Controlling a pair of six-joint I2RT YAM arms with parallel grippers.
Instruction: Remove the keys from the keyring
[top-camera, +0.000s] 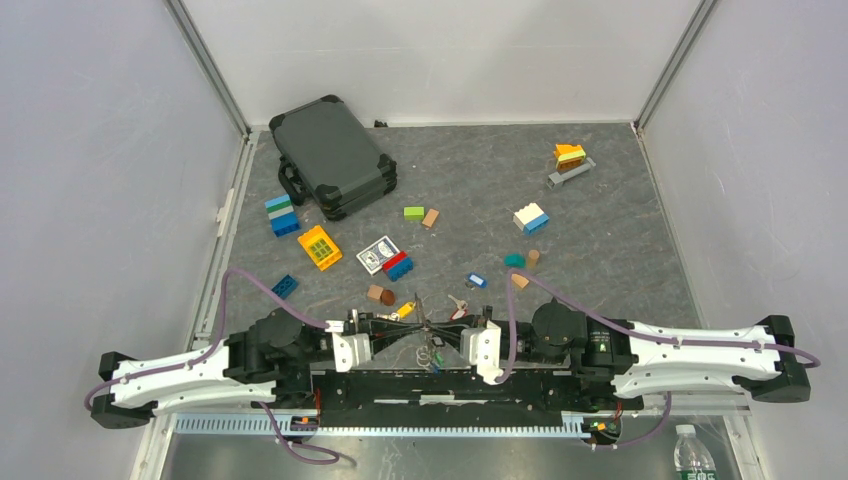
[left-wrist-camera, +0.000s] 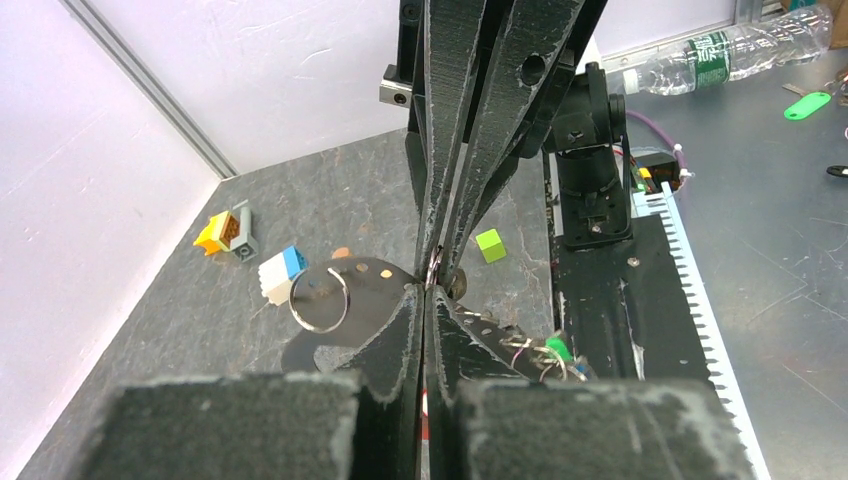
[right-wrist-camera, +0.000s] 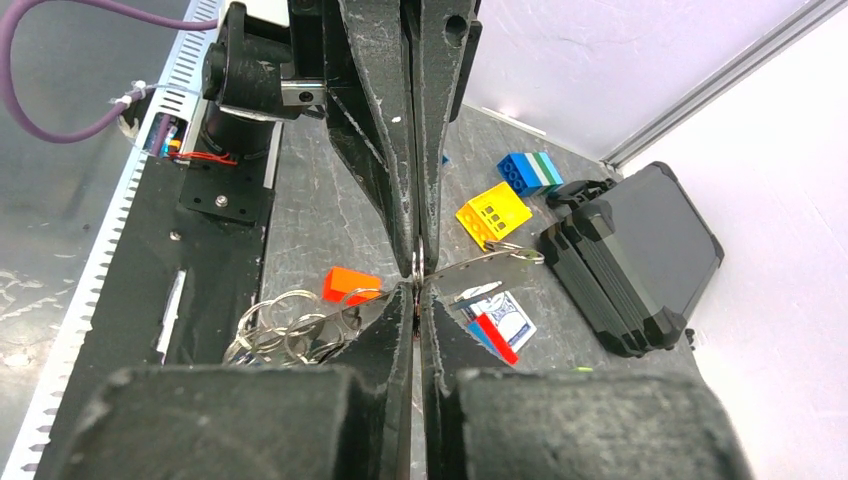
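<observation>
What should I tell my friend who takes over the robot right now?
The left claw is shut on the keyring.
The right claw pinches the same keyring, tip to tip with the left one.
Keys: a bunch of small rings with a green-headed key hangs beside the claws, on the near side. What look like a yellow-headed key and a blue-headed key lie loose on the table beyond.
Done: some keys seem to be off.
Left: free the hanging ones.
</observation>
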